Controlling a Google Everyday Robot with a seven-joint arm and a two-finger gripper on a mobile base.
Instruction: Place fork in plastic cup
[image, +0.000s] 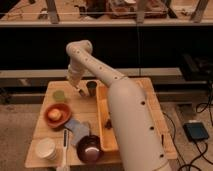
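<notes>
The plastic cup (60, 95) is small, round, pale green and matte, at the back left of the wooden table (82, 107). The gripper (80, 91) hangs just right of it, fingers closed, beside a dark shiny metal cup (92, 88). The fork cannot be made out. An orange bowl (56, 114) sits in front and a yellow tray (104, 125) to the right.

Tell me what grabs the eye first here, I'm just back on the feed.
The big white arm dominates, rising from the lower right and arching over the wooden table, with its shut gripper hanging between the pale green plastic cup and the dark metal cup near the far edge. Next come the orange bowl on the left and the long yellow tray partly under the arm.
</notes>
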